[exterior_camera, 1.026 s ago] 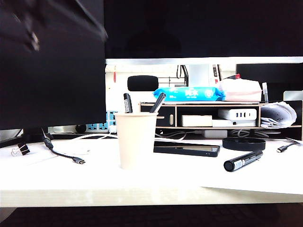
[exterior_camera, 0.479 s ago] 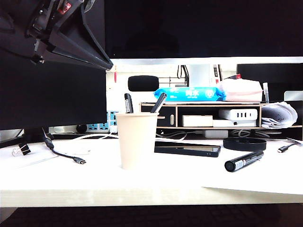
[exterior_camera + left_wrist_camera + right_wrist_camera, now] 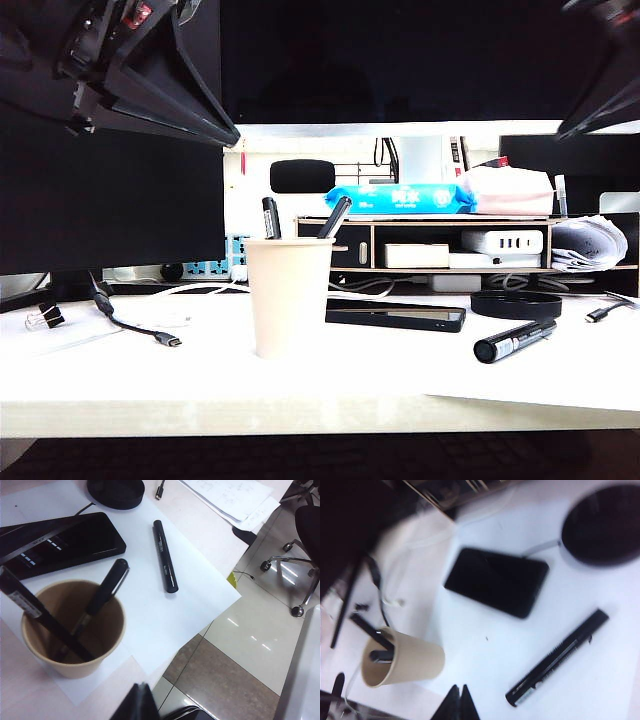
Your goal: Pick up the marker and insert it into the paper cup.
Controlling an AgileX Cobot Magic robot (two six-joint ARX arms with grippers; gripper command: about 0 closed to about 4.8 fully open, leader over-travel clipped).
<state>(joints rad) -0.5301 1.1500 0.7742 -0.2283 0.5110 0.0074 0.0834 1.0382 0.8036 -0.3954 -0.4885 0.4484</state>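
The black marker [image 3: 515,340] lies flat on the white table, to the right of the paper cup [image 3: 288,296]. The beige cup stands upright and holds two dark pens [image 3: 334,217]. My left gripper [image 3: 141,688] is shut and empty, hanging high above the table's front edge near the cup [image 3: 72,630], well away from the marker [image 3: 165,555]. My right gripper [image 3: 460,689] is also shut and empty, high over the table to the right of the cup [image 3: 402,662] and the marker [image 3: 557,657]. In the exterior view both arms show only as dark shapes at the top corners.
A black phone [image 3: 394,317] lies flat behind the cup and a round black lid [image 3: 515,303] behind the marker. A wooden shelf [image 3: 430,245] with boxes stands at the back. A cable [image 3: 140,328] and a binder clip [image 3: 42,317] lie at the left.
The left arm swung in at the top left and has settled there. The right arm has just come into the exterior view at the top right. Cup, pens and marker have not moved.
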